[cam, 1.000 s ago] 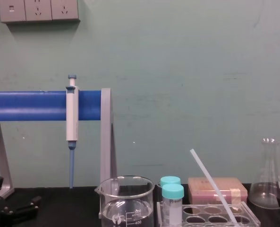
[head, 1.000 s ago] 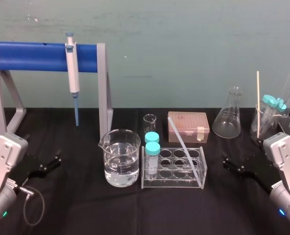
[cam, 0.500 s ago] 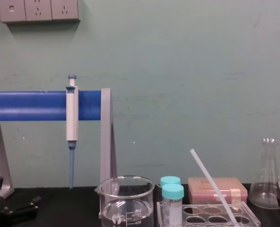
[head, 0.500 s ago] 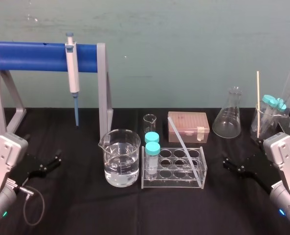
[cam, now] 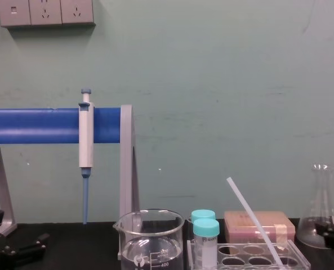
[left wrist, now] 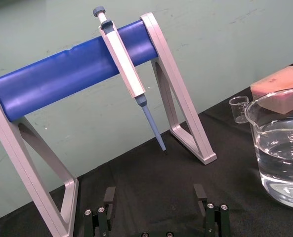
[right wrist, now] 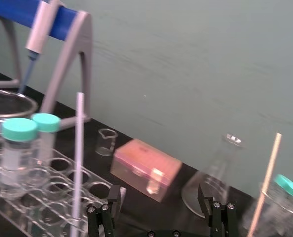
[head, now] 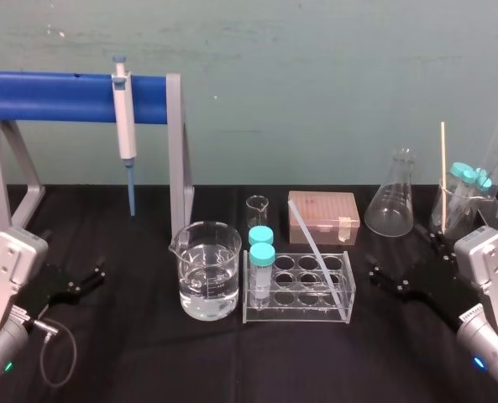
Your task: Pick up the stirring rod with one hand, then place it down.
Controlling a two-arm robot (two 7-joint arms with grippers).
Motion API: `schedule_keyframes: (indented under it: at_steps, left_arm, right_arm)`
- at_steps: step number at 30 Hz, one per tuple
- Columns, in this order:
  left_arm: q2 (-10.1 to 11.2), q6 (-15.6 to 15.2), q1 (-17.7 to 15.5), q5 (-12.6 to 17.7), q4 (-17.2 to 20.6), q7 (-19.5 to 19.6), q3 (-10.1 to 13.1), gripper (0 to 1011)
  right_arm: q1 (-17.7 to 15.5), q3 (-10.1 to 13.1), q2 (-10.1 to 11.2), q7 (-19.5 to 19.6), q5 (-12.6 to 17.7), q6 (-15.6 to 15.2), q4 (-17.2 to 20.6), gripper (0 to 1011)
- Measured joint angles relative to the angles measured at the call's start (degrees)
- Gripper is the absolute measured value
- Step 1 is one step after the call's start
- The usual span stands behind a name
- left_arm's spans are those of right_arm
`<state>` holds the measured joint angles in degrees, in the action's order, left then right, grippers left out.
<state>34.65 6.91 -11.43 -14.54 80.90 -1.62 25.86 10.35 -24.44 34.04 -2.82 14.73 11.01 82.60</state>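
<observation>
Beside the rack (head: 309,312), the right gripper (head: 398,250) hovers splayed.

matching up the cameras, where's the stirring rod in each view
head view: stirring rod leans in the clear tube rack, crossing the pink box's edge.
chest view: stirring rod slants up from the rack across the pink box.
right wrist view: stirring rod stands near-upright, nearer than the pink box.
left wrist view: pink box behind the beaker.
shared landmark: the pink box.

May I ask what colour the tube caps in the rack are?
Teal caps, best in head view.
</observation>
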Motion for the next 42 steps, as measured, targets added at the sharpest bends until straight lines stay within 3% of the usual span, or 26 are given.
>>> schedule_keyframes:
  at_steps: [8,18,42]
  left_arm:
    - [0.00,0.00,0.00,0.00,0.00,0.00,0.00,1000]
    - [0.00,0.00,0.00,0.00,0.00,0.00,0.00,1000]
    - [0.00,0.00,0.00,0.00,0.00,0.00,0.00,1000]
  right_arm:
    - [1.69,-0.99,-0.82,-5.41,-0.04,1.72,-0.96,1002]
    - [6.29,-2.15,-3.50,-13.65,1.23,3.08,-6.06,1002]
    - [14.59,-2.02,-9.58,-24.29,1.84,5.34,-18.20,1002]
